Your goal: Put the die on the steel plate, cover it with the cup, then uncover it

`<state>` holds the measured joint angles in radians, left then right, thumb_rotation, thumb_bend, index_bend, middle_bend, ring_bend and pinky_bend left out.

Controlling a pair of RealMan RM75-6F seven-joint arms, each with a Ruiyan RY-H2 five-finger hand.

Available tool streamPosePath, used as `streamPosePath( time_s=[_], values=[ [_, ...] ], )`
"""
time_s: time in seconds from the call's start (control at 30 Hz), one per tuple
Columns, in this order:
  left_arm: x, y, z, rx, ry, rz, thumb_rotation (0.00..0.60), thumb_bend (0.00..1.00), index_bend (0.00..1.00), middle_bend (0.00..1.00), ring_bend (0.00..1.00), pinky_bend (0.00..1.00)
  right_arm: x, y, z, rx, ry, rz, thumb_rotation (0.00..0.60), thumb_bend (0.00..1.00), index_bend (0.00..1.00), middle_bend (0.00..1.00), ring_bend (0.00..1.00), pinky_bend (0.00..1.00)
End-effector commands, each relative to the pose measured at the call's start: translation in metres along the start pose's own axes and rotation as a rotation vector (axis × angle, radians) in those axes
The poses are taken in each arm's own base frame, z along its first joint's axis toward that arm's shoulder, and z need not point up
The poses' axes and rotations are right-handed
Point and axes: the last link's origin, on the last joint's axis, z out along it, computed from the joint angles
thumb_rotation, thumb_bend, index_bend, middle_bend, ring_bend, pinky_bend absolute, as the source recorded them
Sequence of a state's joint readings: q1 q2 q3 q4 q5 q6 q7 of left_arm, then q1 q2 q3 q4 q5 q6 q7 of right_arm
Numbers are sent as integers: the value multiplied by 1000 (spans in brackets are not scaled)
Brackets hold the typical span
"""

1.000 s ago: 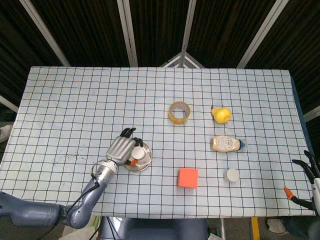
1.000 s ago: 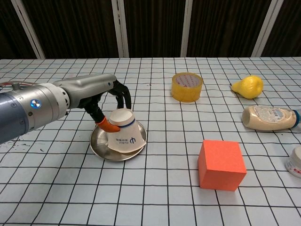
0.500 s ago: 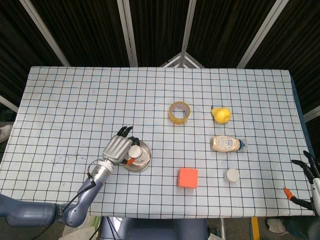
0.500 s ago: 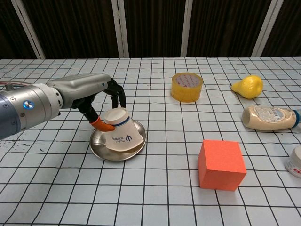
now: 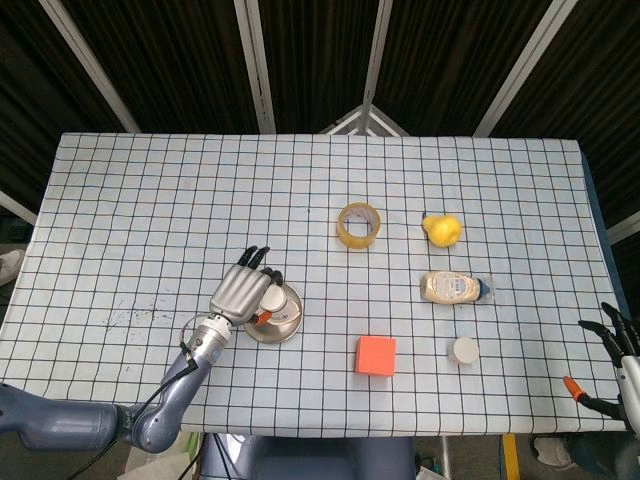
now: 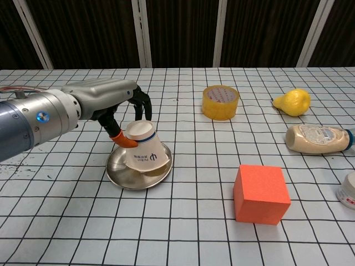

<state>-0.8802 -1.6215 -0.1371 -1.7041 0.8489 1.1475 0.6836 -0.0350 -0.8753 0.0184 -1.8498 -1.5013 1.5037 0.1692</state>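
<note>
On the near-left counter [image 6: 183,233], the inverted cup [image 6: 145,152] is gripped by the left robot hand [image 6: 113,105], tilted over the steel plate [image 6: 119,172]. Die is hidden, presumably under the cup. Right robot hand [image 5: 610,350] sits open at the far-right edge. Risk: plate dragged or die knocked off by the tilted rim.

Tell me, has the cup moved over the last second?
Yes. The cup, held by the left hand, has shifted a little and is tilted, with one edge of its rim still on the steel plate.
</note>
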Motion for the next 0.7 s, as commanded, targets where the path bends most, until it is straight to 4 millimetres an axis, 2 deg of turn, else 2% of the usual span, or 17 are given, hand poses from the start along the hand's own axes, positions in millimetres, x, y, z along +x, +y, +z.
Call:
streamPosePath(
  time_s=[0.03, 0.3, 0.5, 0.7],
  values=[
    [3, 4, 2, -6, 16, 13, 600, 515, 590, 436, 49, 0, 0, 0, 0, -3, 0, 1, 600, 234, 240, 50, 85, 0],
    [1, 10, 3, -29, 30, 123, 600, 515, 591, 435, 49, 0, 0, 0, 0, -2, -9, 8, 600, 234, 248, 50, 86, 0],
    [-10, 14, 0, -40, -25, 43, 600, 515, 591, 435, 49, 0, -1, 0, 0, -4, -12, 5, 600, 234, 249, 50, 85, 0],
    [-7, 15, -2, -39, -32, 1, 600, 515, 591, 435, 49, 0, -1, 0, 1, -3, -13, 4, 600, 234, 249, 50, 86, 0]
  ],
)
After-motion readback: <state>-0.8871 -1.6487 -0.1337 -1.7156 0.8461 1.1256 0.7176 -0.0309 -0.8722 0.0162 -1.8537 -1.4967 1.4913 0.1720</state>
